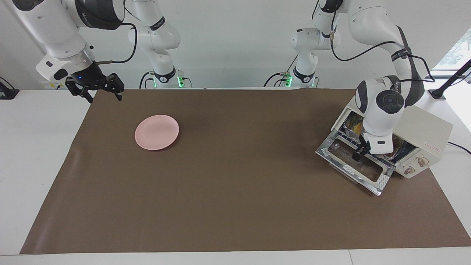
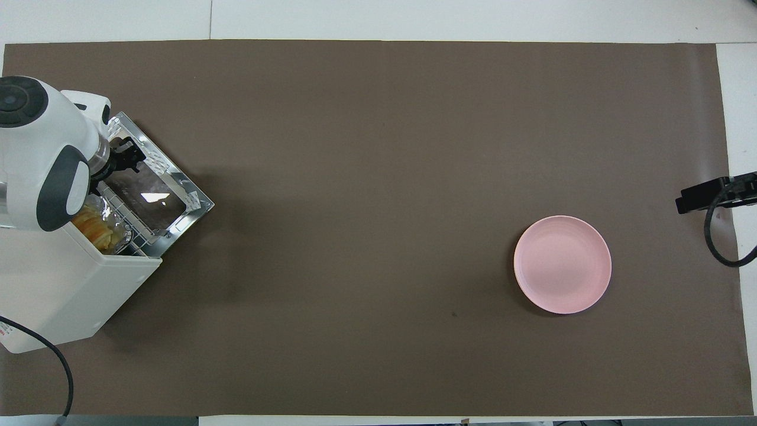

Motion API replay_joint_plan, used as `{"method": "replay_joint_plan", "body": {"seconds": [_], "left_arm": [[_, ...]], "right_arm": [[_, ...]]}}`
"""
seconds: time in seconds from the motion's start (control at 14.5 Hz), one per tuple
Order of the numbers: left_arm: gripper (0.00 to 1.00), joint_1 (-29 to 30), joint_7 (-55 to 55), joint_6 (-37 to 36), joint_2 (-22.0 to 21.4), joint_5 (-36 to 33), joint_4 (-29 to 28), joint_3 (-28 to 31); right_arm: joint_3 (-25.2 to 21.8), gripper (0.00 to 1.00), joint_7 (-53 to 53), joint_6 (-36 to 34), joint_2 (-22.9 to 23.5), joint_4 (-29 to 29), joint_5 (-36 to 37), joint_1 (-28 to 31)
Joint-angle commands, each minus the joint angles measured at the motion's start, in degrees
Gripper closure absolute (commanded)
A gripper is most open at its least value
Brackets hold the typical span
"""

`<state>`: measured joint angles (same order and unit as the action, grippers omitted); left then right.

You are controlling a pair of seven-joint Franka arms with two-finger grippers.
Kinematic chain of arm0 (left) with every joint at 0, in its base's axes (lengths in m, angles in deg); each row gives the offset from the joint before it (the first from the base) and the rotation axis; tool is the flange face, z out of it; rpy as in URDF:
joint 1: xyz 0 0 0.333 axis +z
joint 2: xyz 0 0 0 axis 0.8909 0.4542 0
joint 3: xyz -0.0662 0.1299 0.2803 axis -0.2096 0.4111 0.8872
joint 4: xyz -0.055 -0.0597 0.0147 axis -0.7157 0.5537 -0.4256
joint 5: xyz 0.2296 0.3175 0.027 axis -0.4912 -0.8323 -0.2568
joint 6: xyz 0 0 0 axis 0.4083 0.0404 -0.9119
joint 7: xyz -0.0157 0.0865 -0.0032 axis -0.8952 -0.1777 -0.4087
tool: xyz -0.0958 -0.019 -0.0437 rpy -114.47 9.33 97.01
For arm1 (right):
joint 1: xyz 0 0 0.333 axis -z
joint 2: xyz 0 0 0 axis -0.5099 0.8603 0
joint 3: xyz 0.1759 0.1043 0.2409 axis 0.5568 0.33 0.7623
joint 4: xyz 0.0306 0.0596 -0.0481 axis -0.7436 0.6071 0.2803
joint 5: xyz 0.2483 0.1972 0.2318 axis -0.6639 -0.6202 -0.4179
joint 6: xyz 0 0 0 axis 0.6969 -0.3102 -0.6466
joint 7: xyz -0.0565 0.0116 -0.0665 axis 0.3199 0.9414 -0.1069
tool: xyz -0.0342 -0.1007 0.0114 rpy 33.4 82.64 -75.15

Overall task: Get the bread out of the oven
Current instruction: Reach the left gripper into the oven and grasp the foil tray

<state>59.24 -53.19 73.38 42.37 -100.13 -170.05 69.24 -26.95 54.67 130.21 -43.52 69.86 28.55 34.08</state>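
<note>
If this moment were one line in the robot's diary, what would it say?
oven: door down | bread: inside, on foil tray | left gripper: over open door | right gripper: open, waiting | pink plate: bare

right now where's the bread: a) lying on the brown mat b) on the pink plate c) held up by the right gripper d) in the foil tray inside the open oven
d: the bread sits in the foil tray inside the oven, whose door is dropped open; the pink plate is bare.
</note>
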Motion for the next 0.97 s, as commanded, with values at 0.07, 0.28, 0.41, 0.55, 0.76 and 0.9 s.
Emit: {"method": "replay_joint_plan", "body": {"seconds": [0.07, 0.28, 0.41, 0.55, 0.76, 0.9], "left_arm": [[1.0, 0.3, 0.1, 3.0, -4.0, -1.8, -6.7, -0.2], [1.0, -2.8, 4.4, 2.1, -2.8, -1.8, -2.6, -0.4], [1.0, -6.1, 4.7, 0.6, -0.1, -1.2, 3.6, -0.6], [1.0, -9.4, 5.1, -2.7, 2.7, -0.4, 10.8, -0.9], [1.0, -15.1, 6.8, -3.5, 4.9, 3.1, 16.0, -0.9], [1.0, -19.6, 10.3, -3.3, 5.4, 6.2, 17.5, -0.9]], "right_arm": [[0.4, 0.0, 1.0, -0.2, -0.8, 0.8, 0.0, 0.7], [0.4, 0.0, 1.0, -0.4, -0.8, 0.8, 0.0, 1.1], [0.3, 0.0, 1.0, -2.8, -0.8, 0.8, 0.0, 1.2], [0.3, 0.0, 1.0, -3.0, -0.8, 0.8, 0.0, 1.1], [0.3, 0.0, 1.4, -3.1, -0.9, 0.8, 0.0, 1.2], [0.2, 0.0, 1.2, -3.1, -0.9, 0.8, 0.0, 1.2]]}}
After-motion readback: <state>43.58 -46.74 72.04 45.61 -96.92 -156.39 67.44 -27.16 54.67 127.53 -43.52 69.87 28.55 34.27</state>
